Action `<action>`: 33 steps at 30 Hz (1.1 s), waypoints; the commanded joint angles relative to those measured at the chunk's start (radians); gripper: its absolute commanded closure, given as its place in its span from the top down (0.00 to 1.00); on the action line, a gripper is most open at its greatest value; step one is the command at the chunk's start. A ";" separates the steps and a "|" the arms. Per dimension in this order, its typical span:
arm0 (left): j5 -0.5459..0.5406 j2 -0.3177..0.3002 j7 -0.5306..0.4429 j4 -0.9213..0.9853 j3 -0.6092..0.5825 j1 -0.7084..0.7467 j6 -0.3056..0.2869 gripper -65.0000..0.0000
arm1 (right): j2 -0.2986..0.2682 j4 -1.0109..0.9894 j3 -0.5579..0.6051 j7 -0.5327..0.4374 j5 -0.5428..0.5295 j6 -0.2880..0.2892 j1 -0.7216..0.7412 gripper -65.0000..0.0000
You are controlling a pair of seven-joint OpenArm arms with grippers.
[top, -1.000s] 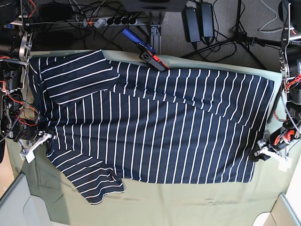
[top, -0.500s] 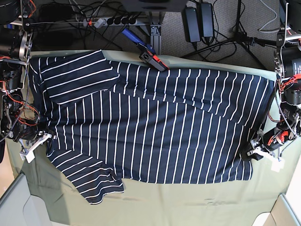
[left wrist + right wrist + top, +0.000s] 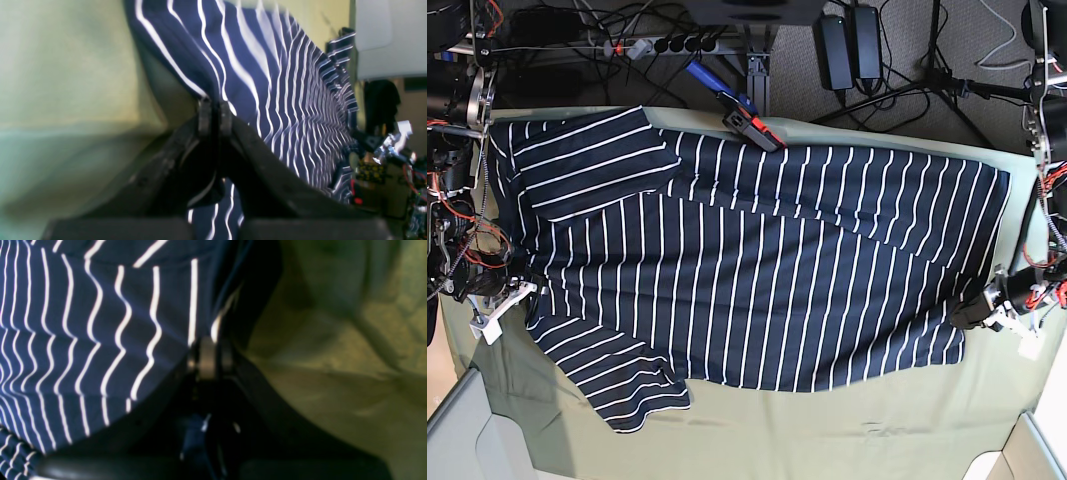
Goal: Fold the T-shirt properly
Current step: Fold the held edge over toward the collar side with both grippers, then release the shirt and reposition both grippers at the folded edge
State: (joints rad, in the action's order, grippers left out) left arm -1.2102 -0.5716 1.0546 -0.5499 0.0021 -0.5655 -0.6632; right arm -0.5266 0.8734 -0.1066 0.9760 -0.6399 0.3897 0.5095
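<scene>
The T-shirt, dark navy with thin white stripes, lies on the pale green cloth with its far side and upper sleeve folded inward, collar end at the left of the base view. My left gripper is at the shirt's lower right hem corner. In the left wrist view it is shut on a pinch of the striped fabric, which rises slightly off the cloth. My right gripper is at the shirt's left edge above the lower sleeve. In the right wrist view it is shut on the shirt's edge.
A red and blue tool lies at the table's back edge, touching the shirt. A power strip, adapters and cables lie on the floor behind. Grey bins stand at the front left and front right corners.
My left gripper shifted inward over the shirt's lower right corner, then back out a little, bunching the hem there. My right gripper and the shirt's left side have stayed put.
</scene>
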 commanded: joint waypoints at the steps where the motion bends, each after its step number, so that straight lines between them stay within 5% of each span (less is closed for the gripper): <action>1: -0.051 -0.030 0.006 -0.032 0.004 -0.029 -0.035 0.00 | -0.025 0.018 -0.005 0.000 -0.035 0.064 0.026 0.00; 16: -0.180 -0.163 0.091 -0.319 0.004 0.137 -0.035 0.00 | -0.084 0.158 -0.005 0.178 -0.188 0.109 0.009 0.00; 26: -0.248 -0.216 0.134 -0.381 0.004 0.237 -0.035 0.00 | -0.172 0.409 -0.019 0.184 -0.190 0.111 -0.228 0.00; 33: -0.273 -0.241 0.184 -0.381 0.004 0.316 -0.035 0.00 | -0.177 0.539 -0.145 0.184 -0.191 0.111 -0.412 0.00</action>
State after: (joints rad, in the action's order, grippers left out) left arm -1.4616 -0.7811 1.2495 -0.9184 -0.0010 -0.2314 -0.6746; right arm -0.6750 1.3979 -0.2382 1.1687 -0.8322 0.4236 0.0795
